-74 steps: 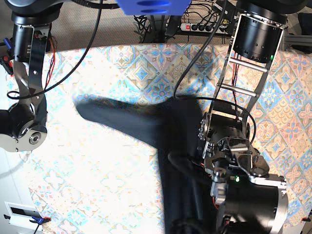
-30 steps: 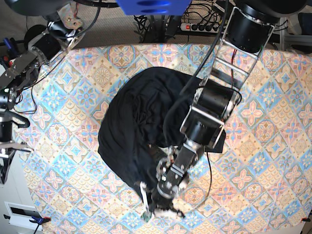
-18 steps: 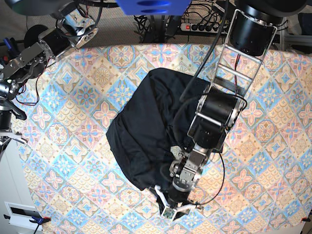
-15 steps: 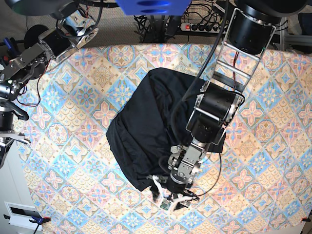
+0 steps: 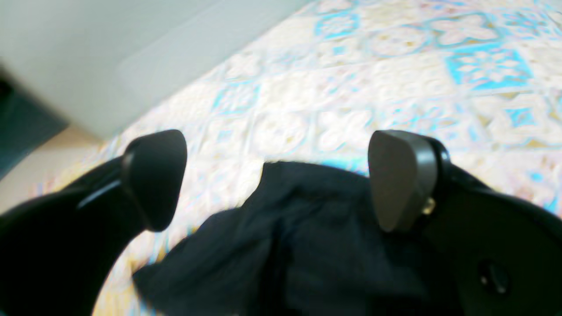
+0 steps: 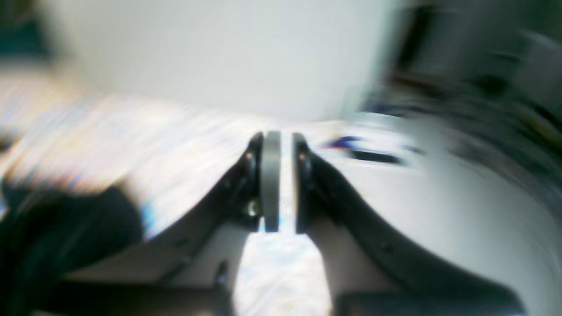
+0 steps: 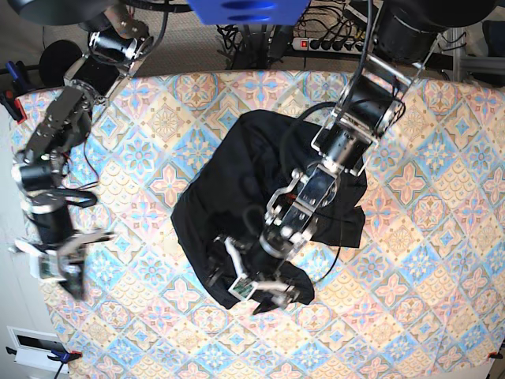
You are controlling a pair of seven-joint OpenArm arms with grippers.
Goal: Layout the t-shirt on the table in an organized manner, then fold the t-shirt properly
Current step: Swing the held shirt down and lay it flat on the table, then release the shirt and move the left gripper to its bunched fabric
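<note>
The right wrist view is smeared by motion. The right gripper [image 6: 280,182], near the table's left edge, shows only a thin slit between its pads, with nothing between them. The crumpled black soft-fabric t-shirt [image 7: 237,189] lies mid-table on the pastel tile-patterned table [image 7: 442,260], partly hidden under the left arm. The left gripper [image 7: 256,286] gapes wide over its near edge, empty. Bare cloth surrounds the heap.

The black t-shirt [image 7: 237,189] lies crumpled in a heap at the middle of the pastel-tiled table [image 7: 442,260].
</note>
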